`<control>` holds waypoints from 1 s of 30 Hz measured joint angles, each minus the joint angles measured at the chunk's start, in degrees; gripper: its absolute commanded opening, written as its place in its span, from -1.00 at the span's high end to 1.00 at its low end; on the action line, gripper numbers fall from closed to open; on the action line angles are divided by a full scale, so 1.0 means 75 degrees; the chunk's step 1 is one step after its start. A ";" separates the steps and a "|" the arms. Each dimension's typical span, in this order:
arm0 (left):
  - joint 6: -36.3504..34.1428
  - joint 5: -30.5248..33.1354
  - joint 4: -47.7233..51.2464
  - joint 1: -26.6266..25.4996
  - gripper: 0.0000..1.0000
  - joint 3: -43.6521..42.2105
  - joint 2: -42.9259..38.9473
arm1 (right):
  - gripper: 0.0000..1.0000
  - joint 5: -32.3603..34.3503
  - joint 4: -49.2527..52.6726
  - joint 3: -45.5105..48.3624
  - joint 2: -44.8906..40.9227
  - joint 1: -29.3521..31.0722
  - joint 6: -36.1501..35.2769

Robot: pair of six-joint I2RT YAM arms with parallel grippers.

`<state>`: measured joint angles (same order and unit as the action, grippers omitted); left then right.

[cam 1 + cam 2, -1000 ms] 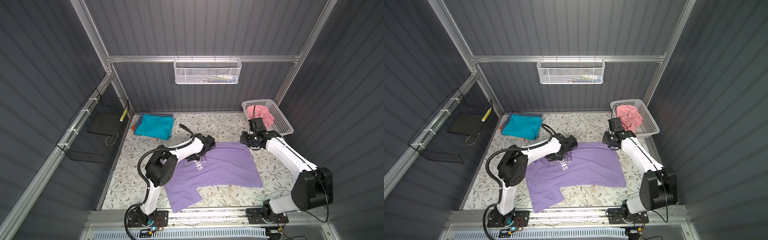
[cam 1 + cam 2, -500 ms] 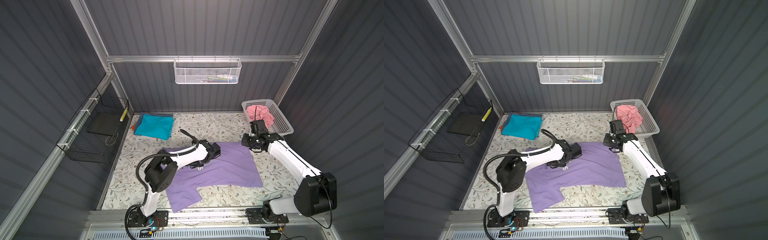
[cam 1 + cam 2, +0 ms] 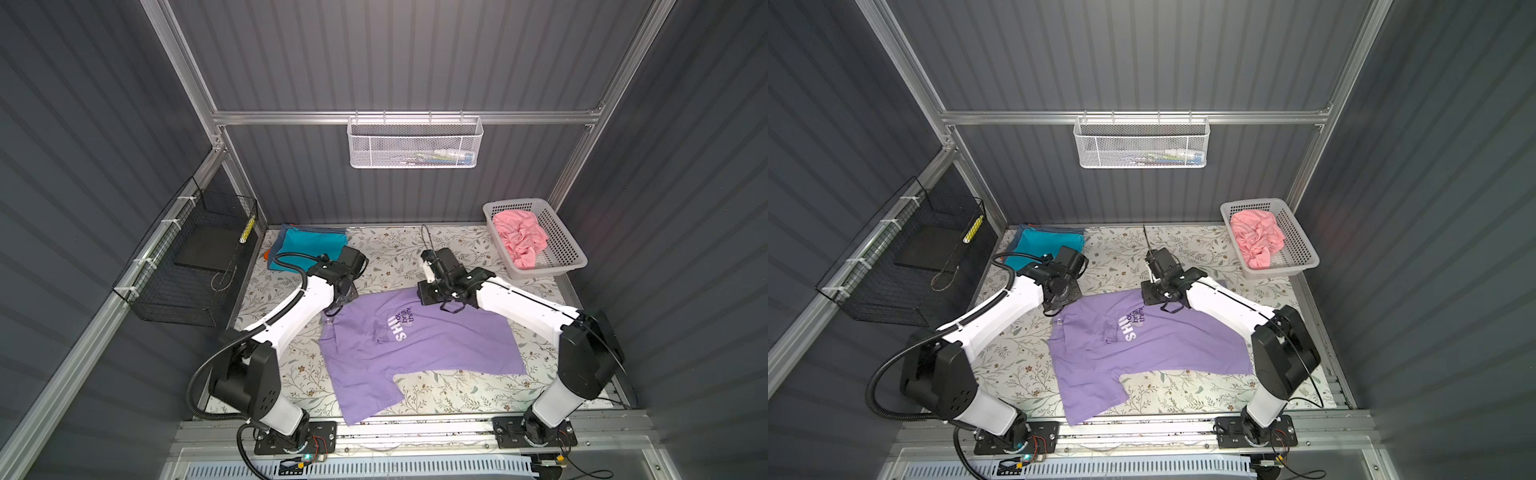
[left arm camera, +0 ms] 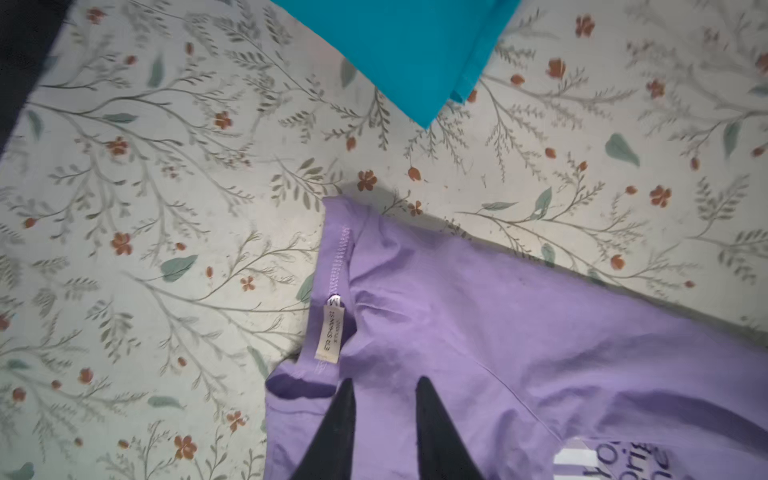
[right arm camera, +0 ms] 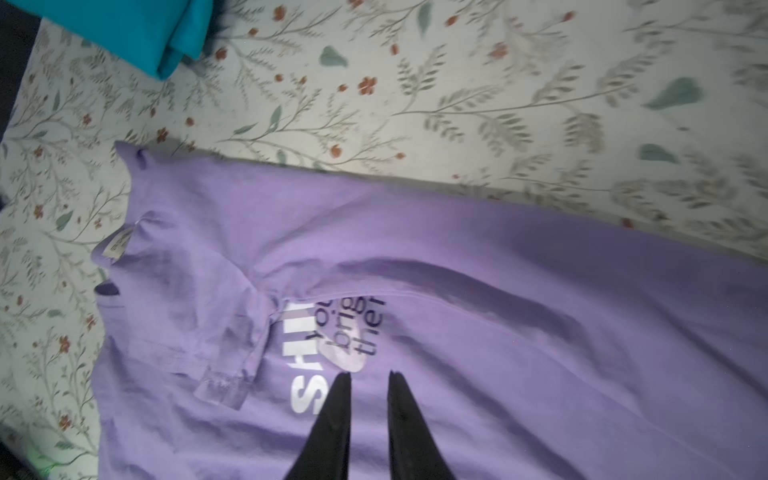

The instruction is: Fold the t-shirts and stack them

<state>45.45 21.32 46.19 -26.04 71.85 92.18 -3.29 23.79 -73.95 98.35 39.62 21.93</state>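
From both top views I see the lavender t-shirt [image 3: 436,345] lying flat mid-table [image 3: 395,249], long axis running 9 to 3 o'clock, collar toward 9, hem toward 3. One sleeve sticks out toward 6 and the other is folded over the chest, covering part of the white print. The left pincer [image 4: 385,382] hangs over the cloth near the collar, slightly spread and empty. The right pincer [image 5: 369,376] hangs over the print, narrowly spread and empty. At 1 o'clock the white basket [image 3: 563,245] holds a crumpled pink t-shirt [image 3: 519,237]. A folded teal t-shirt [image 3: 313,243] sits at 11. The mesh basket [image 3: 415,143] on the rear wall holds small items I cannot make out.
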 measured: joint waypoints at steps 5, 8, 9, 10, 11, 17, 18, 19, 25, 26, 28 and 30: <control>-0.0487 -0.0994 -0.0973 0.0705 0.24 -0.0041 0.0912 | 0.49 -0.0070 -0.0070 -0.0230 0.0688 0.0117 0.0210; -0.0673 -0.1381 -0.1422 0.1189 0.25 -0.0114 0.1236 | 0.39 0.0128 0.0061 -0.0233 0.0895 -0.0163 0.0408; -0.0729 -0.1478 -0.1547 0.1320 0.25 -0.0189 0.1288 | 0.36 0.0210 0.0152 -0.0245 0.0927 -0.0353 0.0475; -0.0790 -0.1550 -0.1649 0.1445 0.25 -0.0280 0.1317 | 0.33 0.0294 0.0224 -0.0251 0.0941 -0.0557 0.0548; -0.0839 -0.1612 -0.1725 0.1562 0.25 -0.0373 0.1332 | 0.31 0.0379 0.0303 -0.0251 0.0941 -0.0778 0.0627; -0.1134 -0.1982 -0.2145 0.2124 0.25 -0.0991 0.1448 | 0.18 0.1542 0.0979 -0.0274 0.0938 -0.2486 0.0644; -0.1189 -0.2034 -0.2206 0.2194 0.25 -0.1087 0.1480 | 0.16 0.1725 0.1110 -0.0274 0.0938 -0.2751 0.0609; -0.1241 -0.2075 -0.2299 0.2235 0.26 -0.1099 0.1483 | 0.14 0.1874 0.1227 -0.0274 0.0938 -0.3005 0.0580; -0.1445 -0.2194 -0.2509 0.2288 0.30 -0.1096 0.1539 | 0.10 0.2075 0.1542 -0.0271 0.0938 -0.3864 0.0373; -0.1469 -0.2194 -0.2530 0.2288 0.30 -0.1096 0.1545 | 0.09 0.2066 0.1547 -0.0271 0.0950 -0.3928 0.0341; -0.1507 -0.2194 -0.2544 0.2288 0.31 -0.1096 0.1545 | 0.06 0.2034 0.1562 -0.0303 0.1040 -0.4042 0.0262; -0.1533 -0.2192 -0.2544 0.2288 0.31 -0.1096 0.1545 | 0.03 0.2005 0.1582 -0.0423 0.1244 -0.4121 0.0224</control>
<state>33.95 4.89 27.11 -8.88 63.64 103.77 11.75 35.66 -77.12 107.68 8.71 23.62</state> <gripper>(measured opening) 0.346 0.471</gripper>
